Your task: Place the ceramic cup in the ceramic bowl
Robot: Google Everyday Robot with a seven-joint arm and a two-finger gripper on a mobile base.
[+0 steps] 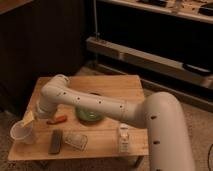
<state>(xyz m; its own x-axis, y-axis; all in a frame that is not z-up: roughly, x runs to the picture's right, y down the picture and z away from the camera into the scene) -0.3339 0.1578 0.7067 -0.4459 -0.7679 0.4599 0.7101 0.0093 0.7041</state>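
Hand (28, 120) meets whitish tapered ceramic cup (22, 132).

Whitish cup (21, 132) upright beside pincer (28, 120); green bowl (89, 113) mid-table.

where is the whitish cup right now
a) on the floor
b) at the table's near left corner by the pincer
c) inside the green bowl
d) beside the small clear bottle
b: the ceramic cup stands at the table's near left corner next to the pincer, apart from the ceramic bowl.
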